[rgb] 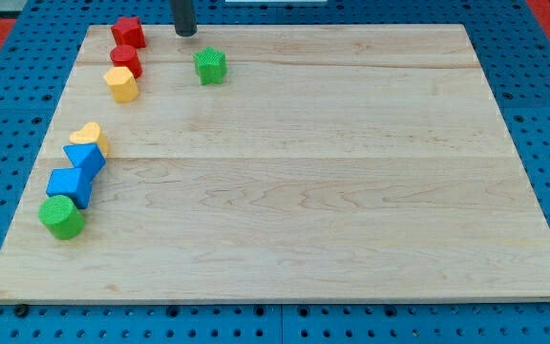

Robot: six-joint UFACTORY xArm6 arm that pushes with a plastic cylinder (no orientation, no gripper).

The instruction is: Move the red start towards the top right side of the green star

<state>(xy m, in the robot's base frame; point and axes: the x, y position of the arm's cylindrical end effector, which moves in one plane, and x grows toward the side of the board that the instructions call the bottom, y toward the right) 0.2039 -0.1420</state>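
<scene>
You had a pale wooden board [285,191] with visible grain and plank seams, lying on a blue perforated base [542,105]. My tip [186,34], the lower end of a smooth dark rod, stood near the board's top edge; it is a plain rod with no jaws, and it held nothing and touched no block. The red star [128,32], matte and faceted, sat at about 9 o'clock from my tip, apart from it. The green star [210,66] lay near my tip at roughly 5 o'clock, also apart. Just at 6 o'clock from the red star you had a rounded red block [126,59], its exact shape unclear, with a yellow hexagonal block [121,84] touching it from below. Further toward the view's bottom left, a chain of four ran downward: a yellow heart [88,136], a blue triangular block [85,159], a blue cube [70,185] and a green cylinder [61,217] with a ridged top, each touching or just beside the next. No containers were on the board.
</scene>
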